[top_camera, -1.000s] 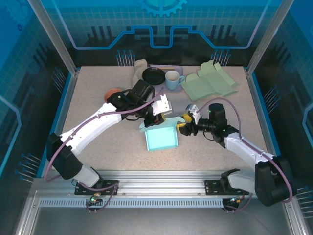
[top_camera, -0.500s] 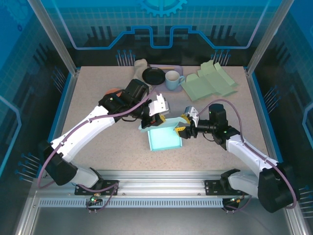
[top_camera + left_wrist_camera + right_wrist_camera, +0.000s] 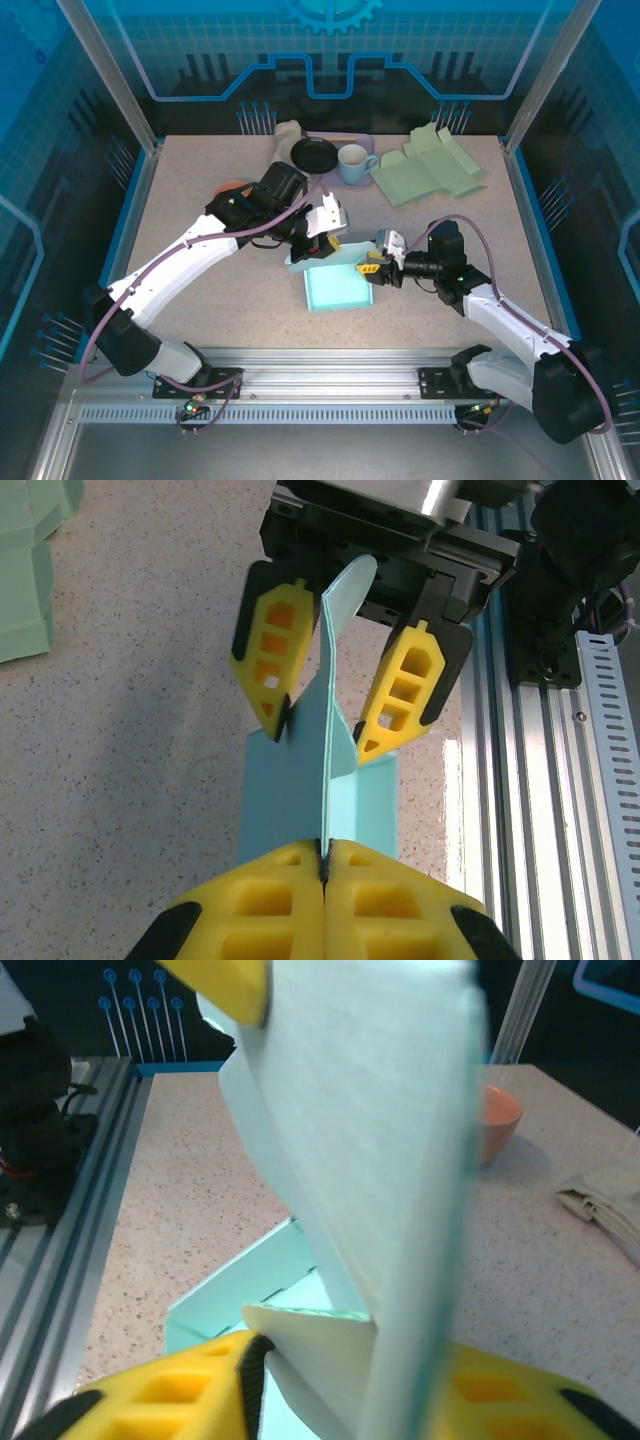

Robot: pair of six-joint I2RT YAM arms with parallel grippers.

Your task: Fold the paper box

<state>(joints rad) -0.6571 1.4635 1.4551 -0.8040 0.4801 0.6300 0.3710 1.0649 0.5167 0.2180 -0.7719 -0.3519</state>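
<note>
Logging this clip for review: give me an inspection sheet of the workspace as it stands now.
Surface: speckled table, no spills seen.
Job's things: light blue paper box, partly folded, one flap standing upright.
Clutter: green flat cartons, mug, black dish, cloth along the far edge; orange bowl behind the left arm.
Grippers: left gripper shut on the flap; right gripper open, jaws straddling the same flap.
Cables: purple cables loop along both arms.
Surroundings: blue panelled walls, aluminium rail at the near edge.
</note>
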